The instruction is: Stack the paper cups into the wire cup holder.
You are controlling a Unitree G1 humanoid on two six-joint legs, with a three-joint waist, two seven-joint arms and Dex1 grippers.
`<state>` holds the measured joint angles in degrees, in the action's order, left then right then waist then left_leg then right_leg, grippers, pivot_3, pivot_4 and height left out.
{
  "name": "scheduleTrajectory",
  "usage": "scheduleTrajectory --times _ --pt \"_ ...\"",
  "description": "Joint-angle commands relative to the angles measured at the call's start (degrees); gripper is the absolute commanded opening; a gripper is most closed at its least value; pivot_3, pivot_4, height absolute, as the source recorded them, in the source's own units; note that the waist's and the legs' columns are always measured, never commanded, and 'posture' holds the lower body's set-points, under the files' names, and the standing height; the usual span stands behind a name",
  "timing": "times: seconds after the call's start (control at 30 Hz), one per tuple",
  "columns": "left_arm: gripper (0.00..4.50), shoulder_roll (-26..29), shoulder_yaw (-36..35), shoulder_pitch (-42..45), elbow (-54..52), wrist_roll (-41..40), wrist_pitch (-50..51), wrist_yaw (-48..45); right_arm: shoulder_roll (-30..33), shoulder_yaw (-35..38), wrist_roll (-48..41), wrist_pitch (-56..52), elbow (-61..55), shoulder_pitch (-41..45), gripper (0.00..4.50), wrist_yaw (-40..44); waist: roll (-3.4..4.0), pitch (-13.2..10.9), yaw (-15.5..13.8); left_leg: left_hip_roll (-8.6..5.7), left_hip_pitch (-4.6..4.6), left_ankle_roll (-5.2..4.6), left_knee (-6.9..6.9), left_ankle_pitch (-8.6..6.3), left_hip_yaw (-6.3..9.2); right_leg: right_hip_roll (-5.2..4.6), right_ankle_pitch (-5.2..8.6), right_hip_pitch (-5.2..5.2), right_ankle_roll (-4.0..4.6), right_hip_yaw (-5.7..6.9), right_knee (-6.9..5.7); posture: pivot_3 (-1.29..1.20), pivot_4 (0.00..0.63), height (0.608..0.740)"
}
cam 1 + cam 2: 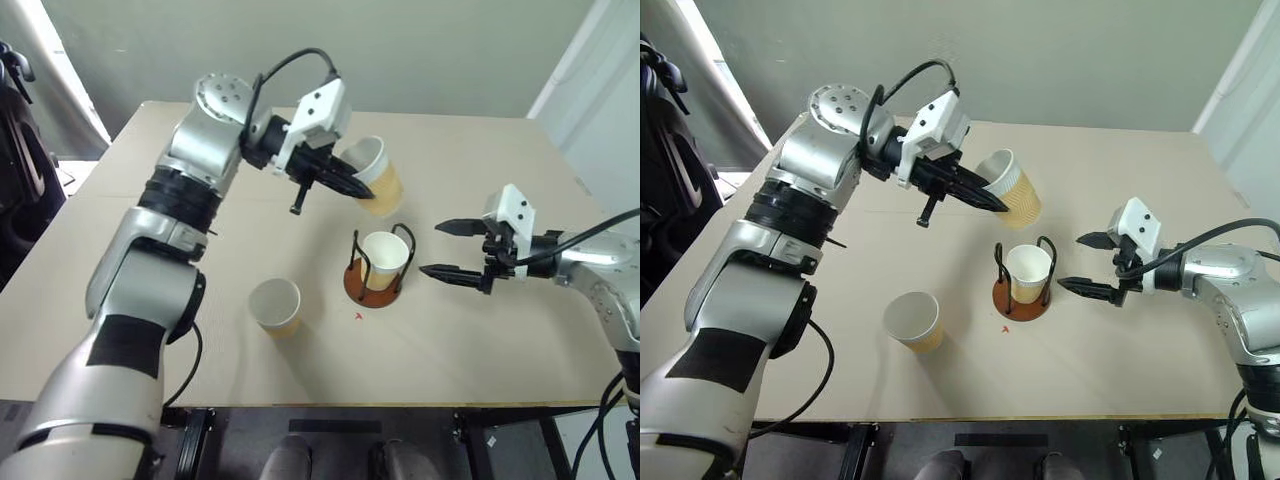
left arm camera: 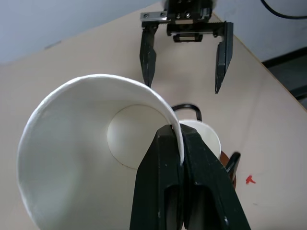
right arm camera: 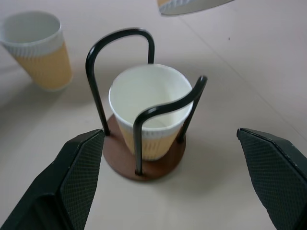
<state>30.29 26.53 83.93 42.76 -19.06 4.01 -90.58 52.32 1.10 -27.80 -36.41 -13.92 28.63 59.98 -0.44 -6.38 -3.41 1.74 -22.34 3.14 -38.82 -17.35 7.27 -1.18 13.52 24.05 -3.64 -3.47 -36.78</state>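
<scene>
Already the holder point(image 1: 374, 283) has one cup point(image 1: 385, 260) standing upright inside its black wire loops, mouth up, so the next one can nest into it. Above and just behind the holder, the left gripper point(image 1: 352, 187) carries a second cup point(image 1: 374, 176); its fingers are pinched shut on the rim, one inside the wall and one outside, as the left wrist view makes plain. That cup hangs tilted, mouth turned toward the arm and base toward the holder, which I take as a carry pose: it would need righting over the seated cup before it is lowered. To the right of the holder, near it but not touching, the right gripper point(image 1: 452, 249) waits with its jaws spread wide and nothing between them, aimed at the holder, probably to steady the wires or base during the drop. A third cup point(image 1: 275, 305) stands upright on the table point(image 1: 480, 360) to the left of the holder, a little nearer the robot, untouched and likely last in turn.

Count: three cups, one holder, two grippers, one small red mark point(image 1: 358, 316) just in front of the holder
</scene>
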Motion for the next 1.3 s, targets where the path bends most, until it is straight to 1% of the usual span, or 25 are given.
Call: scheduleTrajectory --times 0.03,0.2,0.37,0.77,1.13,1.3 --pt "0.03 -0.5 2.2 3.1 1.5 -2.2 -2.7 -1.9 4.2 4.4 -1.0 0.7 -1.0 1.1 4.5 2.9 0.0 0.0 0.0 0.0 -0.01 -0.01 -0.01 -0.01 -0.02 0.0 0.0 0.0 -0.01 -0.01 0.01 0.0 0.15 0.74" --pt "0.03 -1.6 6.0 4.2 3.5 -4.0 -5.1 -1.9 8.7 8.6 -5.2 -3.4 -2.4 3.5 4.5 4.9 0.0 0.0 -0.2 -0.01 -0.1 -0.05 -0.13 -0.04 -0.05 0.0 0.03 0.0 -0.09 -0.02 0.0 0.0 0.15 0.74" --pt "0.03 -2.8 9.5 5.5 5.3 -5.8 -7.1 -1.9 9.9 12.6 -11.0 -9.6 -3.5 7.1 4.5 3.0 -0.01 0.0 -0.3 -0.04 -0.16 -0.11 -0.21 -0.07 -0.1 0.02 0.05 0.0 -0.15 -0.03 0.0 0.0 0.15 0.74" --pt "0.03 -0.3 23.3 8.3 3.5 -11.0 -10.9 -1.9 10.5 13.6 -11.4 -10.2 -5.2 5.3 4.5 1.0 -0.01 0.0 -0.7 -0.06 -0.17 -0.21 -0.31 -0.13 -0.15 0.01 0.07 0.0 -0.25 -0.09 -0.03 0.0 0.15 0.74" --pt "0.03 -0.4 27.6 7.9 3.6 -13.0 -12.4 -1.9 11.6 14.5 -11.8 -10.1 -7.0 2.7 4.5 1.0 -0.01 0.0 -0.8 -0.11 -0.18 -0.29 -0.38 -0.18 -0.28 -0.01 0.12 -0.04 -0.37 -0.13 -0.05 0.0 0.15 0.74" --pt "0.03 -1.2 29.2 8.0 4.8 -12.1 -14.4 -1.9 11.5 14.5 -11.9 -10.0 -7.1 2.4 4.5 0.9 -0.01 0.0 -0.8 -0.13 -0.18 -0.31 -0.4 -0.19 -0.3 0.0 0.13 -0.04 -0.4 -0.14 -0.06 0.0 0.15 0.74"
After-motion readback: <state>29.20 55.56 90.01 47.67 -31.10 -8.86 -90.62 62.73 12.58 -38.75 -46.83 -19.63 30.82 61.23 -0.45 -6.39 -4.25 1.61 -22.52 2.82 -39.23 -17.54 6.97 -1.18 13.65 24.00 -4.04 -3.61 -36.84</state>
